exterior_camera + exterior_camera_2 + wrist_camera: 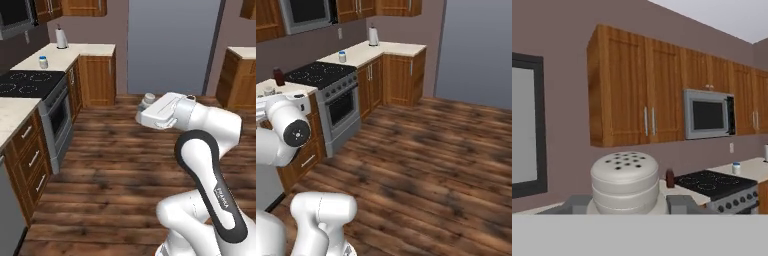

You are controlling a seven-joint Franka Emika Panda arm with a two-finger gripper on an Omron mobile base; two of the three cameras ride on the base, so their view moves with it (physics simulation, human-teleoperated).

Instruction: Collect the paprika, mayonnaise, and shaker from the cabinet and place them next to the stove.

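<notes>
Brown wooden wall cabinets (637,85) fill the wall above the counter as I watch from the hand camera, doors shut, contents hidden from me. Below them the black stove (318,72) sits between two pale counter stretches (391,49). On the far stretch stands the blue-lidded mayonnaise (342,56); on the near one, the dark paprika (278,76) rests just beside the cooktop. My gripper (626,202) is pinched on the pale shaker (625,181), its holed top facing the lens, carried above the wood floor (120,165).

mayonnaise (342,56) beside stove (318,73), floor (431,150) open
</notes>
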